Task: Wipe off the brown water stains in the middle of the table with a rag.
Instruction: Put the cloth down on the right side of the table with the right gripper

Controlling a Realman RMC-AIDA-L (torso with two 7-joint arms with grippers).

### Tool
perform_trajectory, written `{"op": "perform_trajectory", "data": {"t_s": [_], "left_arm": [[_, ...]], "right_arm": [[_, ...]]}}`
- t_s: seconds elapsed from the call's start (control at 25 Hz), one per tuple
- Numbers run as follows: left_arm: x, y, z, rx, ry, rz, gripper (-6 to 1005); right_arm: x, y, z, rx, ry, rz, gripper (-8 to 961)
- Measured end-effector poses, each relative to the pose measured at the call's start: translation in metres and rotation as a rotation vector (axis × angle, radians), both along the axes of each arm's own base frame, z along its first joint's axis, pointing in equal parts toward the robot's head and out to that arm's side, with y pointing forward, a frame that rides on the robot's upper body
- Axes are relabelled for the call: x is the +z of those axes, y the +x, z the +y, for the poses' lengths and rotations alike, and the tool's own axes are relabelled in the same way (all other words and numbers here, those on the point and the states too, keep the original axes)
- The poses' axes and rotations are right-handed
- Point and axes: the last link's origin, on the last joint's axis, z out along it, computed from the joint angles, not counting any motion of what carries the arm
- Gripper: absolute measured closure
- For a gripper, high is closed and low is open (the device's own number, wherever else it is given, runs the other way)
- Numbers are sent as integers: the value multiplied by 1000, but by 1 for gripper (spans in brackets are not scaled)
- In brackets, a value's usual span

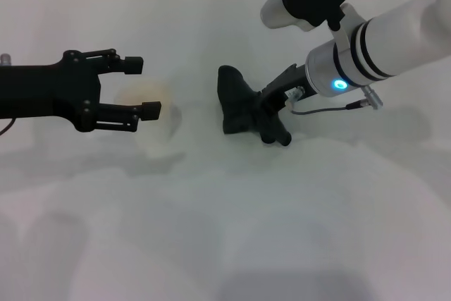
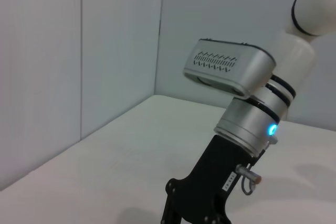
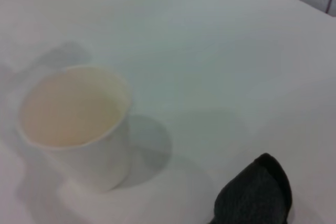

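Note:
The dark rag (image 1: 236,100) stands bunched on the white table (image 1: 225,230) at the middle. My right gripper (image 1: 254,101) is at the rag's right lower edge, low on the table, shut on the rag. The rag's tip also shows in the right wrist view (image 3: 257,192). My left gripper (image 1: 144,88) is open at the left, its two fingers well above a white paper cup (image 1: 151,121). No brown water stain shows on the table in any view.
The paper cup (image 3: 73,124) stands upright left of the rag, its inside pale tan. The left wrist view shows my right arm's silver wrist (image 2: 247,124) and a grey wall behind. A cable (image 1: 324,109) hangs by the right wrist.

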Motion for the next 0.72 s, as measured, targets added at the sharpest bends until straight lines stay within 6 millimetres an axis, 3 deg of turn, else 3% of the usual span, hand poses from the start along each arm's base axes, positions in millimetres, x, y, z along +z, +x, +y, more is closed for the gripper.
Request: {"op": "perform_trajectory", "data": {"t_s": [0.72], "left_arm": [[1, -4, -3, 9, 0, -3, 111]], "right_arm": [[5, 15, 6, -41, 50, 10, 880]]}}
